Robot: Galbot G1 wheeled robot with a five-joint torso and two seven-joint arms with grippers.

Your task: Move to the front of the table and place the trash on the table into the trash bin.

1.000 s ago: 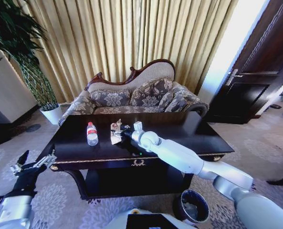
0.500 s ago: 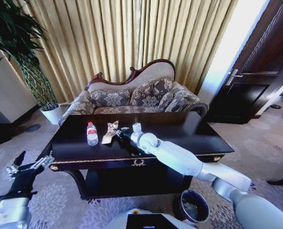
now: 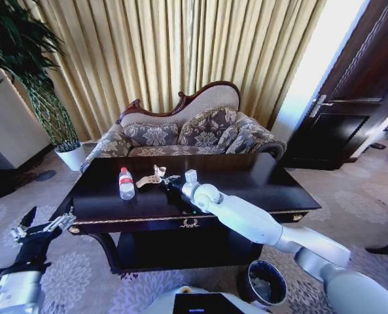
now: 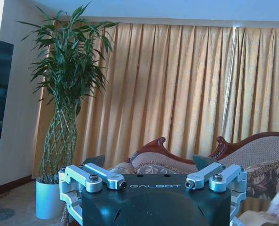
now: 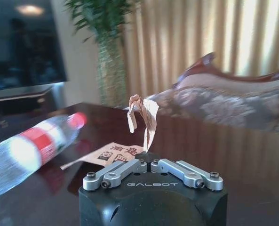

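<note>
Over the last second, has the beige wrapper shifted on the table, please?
Yes. The wrapper, pinched in the right gripper, has moved toward the sofa side of the table and nearer the bottle.

Bottle point(image 3: 126, 184) lying on table point(image 3: 259, 180), wrapper point(image 3: 152, 176) beside

Gold curtains point(image 3: 180, 52) hang in long pleats across the back wall, sunlit at the right. A carved floral sofa point(image 3: 187, 131) sits before them. A tall plant point(image 3: 30, 72) in a white pot point(image 3: 71, 156) stands left; a dark door point(image 3: 357, 91) stands right. Patterned carpet point(image 3: 351, 203) covers the floor.
</note>
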